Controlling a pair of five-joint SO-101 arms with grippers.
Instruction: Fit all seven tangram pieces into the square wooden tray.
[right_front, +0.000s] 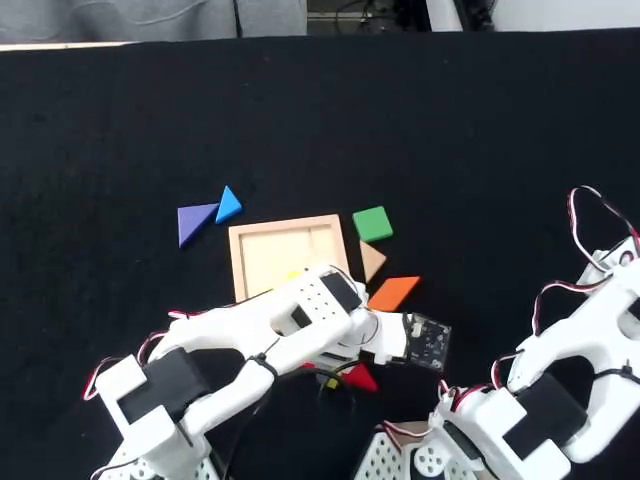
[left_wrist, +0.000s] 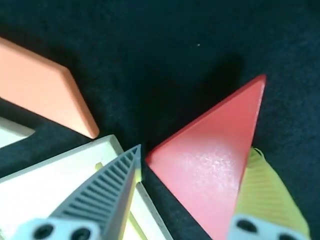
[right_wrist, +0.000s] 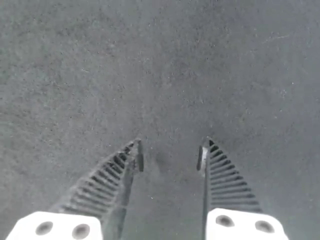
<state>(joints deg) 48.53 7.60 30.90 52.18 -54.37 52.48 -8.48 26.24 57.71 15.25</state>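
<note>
Left gripper (left_wrist: 196, 151) spread astride the flat red triangle piece (left_wrist: 210, 165), lying at 5 o'clock off the square wooden tray (right_front: 237, 262). Risk: grey finger (left_wrist: 110, 185) overhangs the tray corner; closing may snag the rim and skew the triangle. Right gripper (right_wrist: 170, 155) spread above black cloth (right_wrist: 160, 60).

Left arm (right_front: 285, 325) — low across tray (right_front: 283, 243)

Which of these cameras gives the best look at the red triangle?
The left wrist view: the red triangle lies close up, its face and two corners plain. The high view shows one red corner poking out from under the left arm. The right wrist view faces black cloth.
</note>
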